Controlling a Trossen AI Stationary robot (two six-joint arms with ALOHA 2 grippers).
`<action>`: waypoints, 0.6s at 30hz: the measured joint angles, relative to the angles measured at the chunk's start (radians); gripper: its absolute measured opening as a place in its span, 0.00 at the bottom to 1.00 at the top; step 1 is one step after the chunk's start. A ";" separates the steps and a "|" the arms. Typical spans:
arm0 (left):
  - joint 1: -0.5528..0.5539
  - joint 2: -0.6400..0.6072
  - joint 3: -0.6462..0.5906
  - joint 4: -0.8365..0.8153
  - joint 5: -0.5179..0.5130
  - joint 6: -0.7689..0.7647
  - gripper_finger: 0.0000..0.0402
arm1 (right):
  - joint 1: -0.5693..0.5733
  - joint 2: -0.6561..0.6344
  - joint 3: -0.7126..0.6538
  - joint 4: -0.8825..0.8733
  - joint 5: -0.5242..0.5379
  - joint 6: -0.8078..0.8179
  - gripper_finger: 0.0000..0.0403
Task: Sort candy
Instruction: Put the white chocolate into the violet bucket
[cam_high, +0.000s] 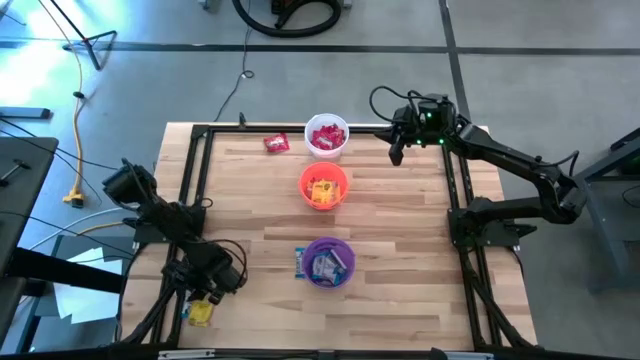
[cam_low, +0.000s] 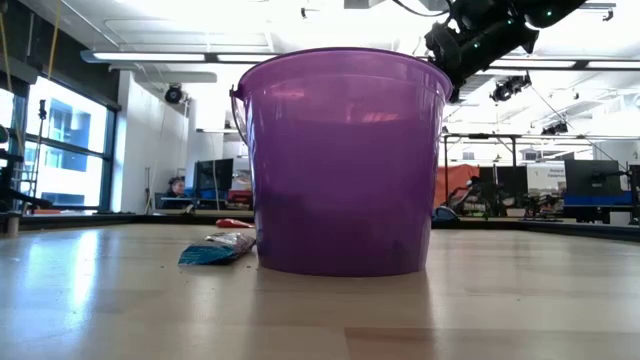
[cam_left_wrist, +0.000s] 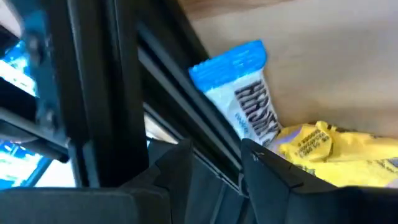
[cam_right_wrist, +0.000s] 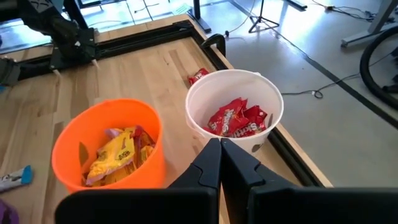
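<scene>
Down the middle of the tabletop (cam_high: 400, 220) three cups stand in a row, each serving one colour of candy: the white cup (cam_high: 327, 137) at the far end holds red pieces, the orange cup (cam_high: 323, 186) in the middle holds yellow ones, and the purple cup (cam_high: 328, 262) nearest the front holds blue-white ones. That layout reads as a sort well along, with only stragglers left outside.

Two of those stragglers lie close to where they belong. A red candy (cam_high: 276, 143) sits on the wood just beside the white cup, and a blue candy (cam_high: 300, 262) lies against the purple cup's side; the low view shows it flat on the wood at the cup's foot.

At the front left corner, the left gripper (cam_high: 205, 298) hangs low over the frame rail (cam_left_wrist: 186, 162). Its wrist view shows a yellow candy (cam_left_wrist: 339, 152) and a blue-white candy (cam_left_wrist: 239, 93) lying together right at its fingers (cam_left_wrist: 264, 165), which stand partly apart; whether they pinch the yellow piece or merely touch it cannot be told. Probably it is working these two pieces out of the corner, an awkward spot because the rail crowds the approach.

Over the far edge beside the white cup, the right gripper (cam_high: 397, 152) waits with its fingers pressed together and empty, pointing down toward the white and orange cups.
</scene>
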 joint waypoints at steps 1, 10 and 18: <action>-0.005 0.000 -0.013 0.017 0.004 -0.004 0.32 | 0.000 0.000 0.000 0.000 0.000 -0.004 0.00; 0.012 0.000 -0.084 0.282 -0.055 -0.124 0.32 | 0.000 0.000 0.000 -0.003 0.000 0.007 0.00; 0.035 -0.001 -0.081 0.451 -0.134 -0.129 0.29 | 0.000 0.000 0.000 -0.001 0.000 -0.011 0.00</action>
